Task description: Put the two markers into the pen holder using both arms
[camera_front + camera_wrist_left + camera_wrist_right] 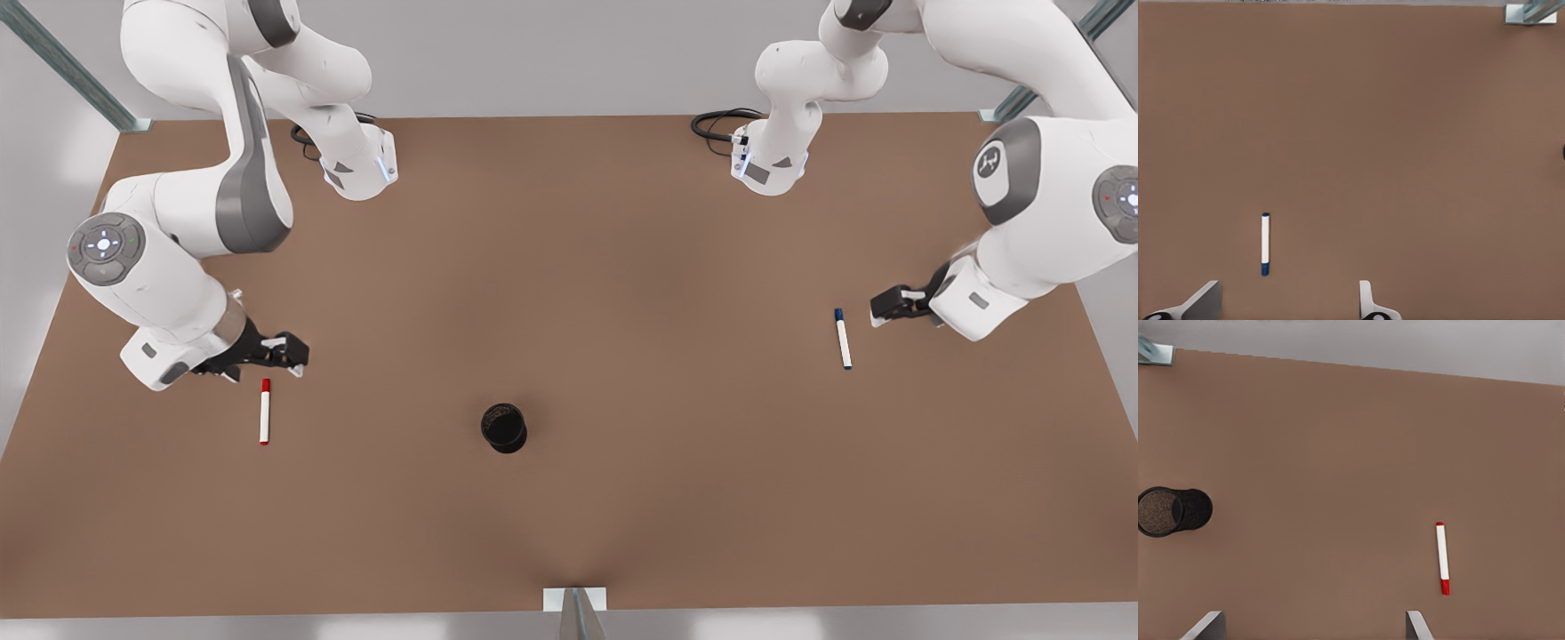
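My left gripper (889,307) hangs fingers apart just beside the blue marker (842,338); my right gripper (289,353) is spread too, just beside the red marker (264,411). I'm at the reach step, I'd say: each must centre over its pen and descend, with the pen holder (504,428) between them.

No words or numbers can be read anywhere; the one sign is a small white round emblem (989,163) on the grey joint cover of the arm at the front view's right, its lettering too small to tell.
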You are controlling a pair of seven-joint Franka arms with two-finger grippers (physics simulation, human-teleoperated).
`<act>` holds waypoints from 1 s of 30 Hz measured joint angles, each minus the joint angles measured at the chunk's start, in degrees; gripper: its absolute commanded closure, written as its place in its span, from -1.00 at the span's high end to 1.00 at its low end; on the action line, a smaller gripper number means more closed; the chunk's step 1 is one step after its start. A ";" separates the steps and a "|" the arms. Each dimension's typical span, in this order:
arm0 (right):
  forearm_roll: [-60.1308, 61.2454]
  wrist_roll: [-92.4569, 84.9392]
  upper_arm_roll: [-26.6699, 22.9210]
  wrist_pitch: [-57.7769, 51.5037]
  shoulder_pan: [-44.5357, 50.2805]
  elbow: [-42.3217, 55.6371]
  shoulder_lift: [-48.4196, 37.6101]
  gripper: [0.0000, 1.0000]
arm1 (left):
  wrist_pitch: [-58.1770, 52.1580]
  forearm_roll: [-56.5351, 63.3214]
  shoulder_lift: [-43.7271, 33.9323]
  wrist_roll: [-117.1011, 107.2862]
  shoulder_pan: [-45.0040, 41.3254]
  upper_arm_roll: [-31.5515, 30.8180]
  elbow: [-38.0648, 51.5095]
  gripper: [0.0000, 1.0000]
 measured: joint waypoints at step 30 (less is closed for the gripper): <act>0.03 -11.02 0.07 28.45 -15.46 -12.58 22.44 1.00 | 55.79 2.28 10.12 16.13 12.49 0.98 -48.85 1.00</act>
